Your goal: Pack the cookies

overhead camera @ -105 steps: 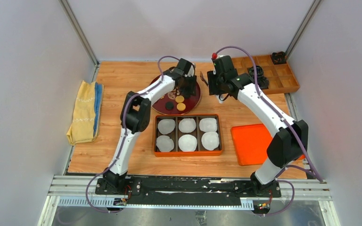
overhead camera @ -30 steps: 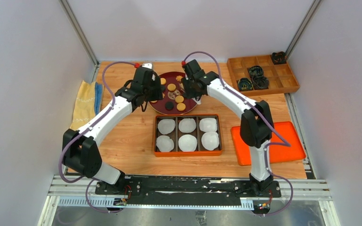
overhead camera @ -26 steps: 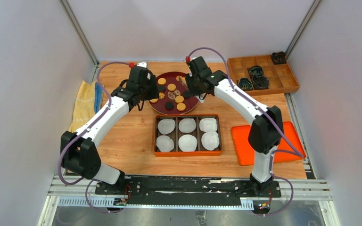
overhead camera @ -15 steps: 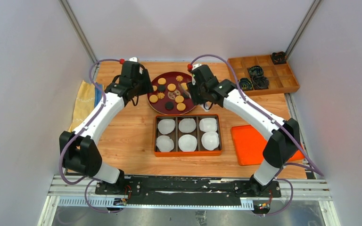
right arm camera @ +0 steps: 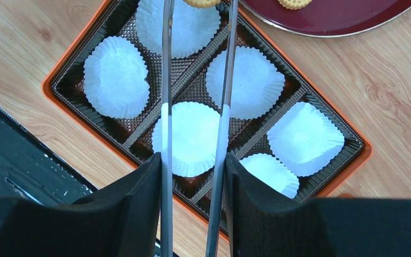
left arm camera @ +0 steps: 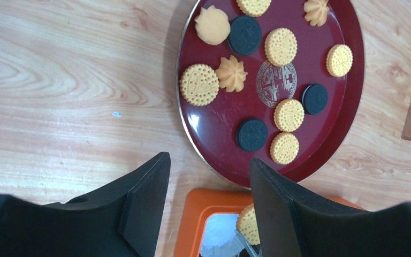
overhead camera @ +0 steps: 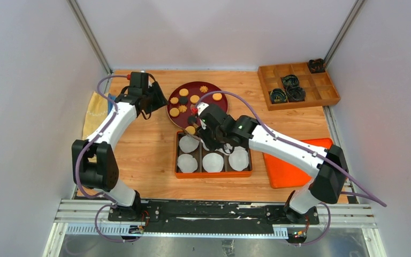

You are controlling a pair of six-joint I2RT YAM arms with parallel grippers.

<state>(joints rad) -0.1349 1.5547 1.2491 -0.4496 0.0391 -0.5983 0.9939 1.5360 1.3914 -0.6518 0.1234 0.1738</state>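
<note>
- Orange box (overhead camera: 214, 175): the right wrist view shows its six white paper cups (right arm camera: 116, 76).
- Dark red plate (left arm camera: 219, 123): only the left wrist view shows the cookies (left arm camera: 199, 84) on it clearly. They are dotted golden rounds, black discs and swirled flowers.
- Left gripper (left arm camera: 208, 160): fingers spread, beside the plate.
- Right gripper (right arm camera: 192, 158): fingers pressed onto metal tongs (right arm camera: 166, 80).
- The tongs' tips pinch one golden cookie (left arm camera: 249, 225) above a cup at the box's edge.

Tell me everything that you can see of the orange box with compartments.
The orange box is a flat rectangle: orange rim, dark brown ribbed insert. Dividers form three compartments, each holding two white paper cups. It lies on the wooden table close to the red plate. Tongs in the right gripper hold a cookie over its far-left compartment.
</note>
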